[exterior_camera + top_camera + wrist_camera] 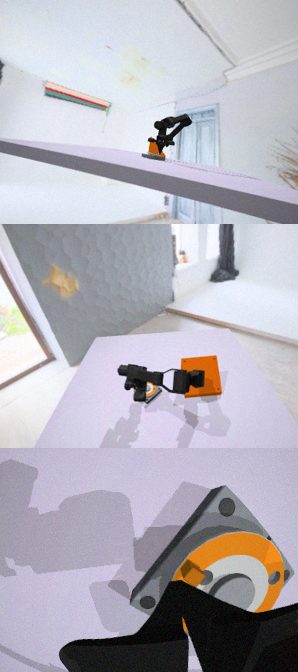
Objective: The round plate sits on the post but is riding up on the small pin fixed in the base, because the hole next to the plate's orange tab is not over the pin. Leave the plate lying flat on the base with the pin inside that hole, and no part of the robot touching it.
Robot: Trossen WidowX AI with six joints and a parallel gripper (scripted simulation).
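Pale lilac tabletop (116, 359) (116, 160), dark grey front edge seen from outside. From above: grey, scallop-textured wall (116, 270) marked by a tan patch (63, 283); greenery glimpsed through a brown-framed opening (15, 317) at left. Dark hanging, possibly a curtain (227, 251), set against white wall. From outside: pale blue door (198, 154), striped fixture (77, 96), stained white surface overhead. Bright light throughout; shadows cast on tabletop.

Interior, probably a room in a home: one door (198, 139), panelled, pale blue; one cornice (266, 58), moulded; one wall (116, 274), grey, patterned, with a tan patch (63, 282); one glazed opening (17, 324), brown-framed, greenery beyond; one dark drape (226, 251), gathered, hanging to the floor.
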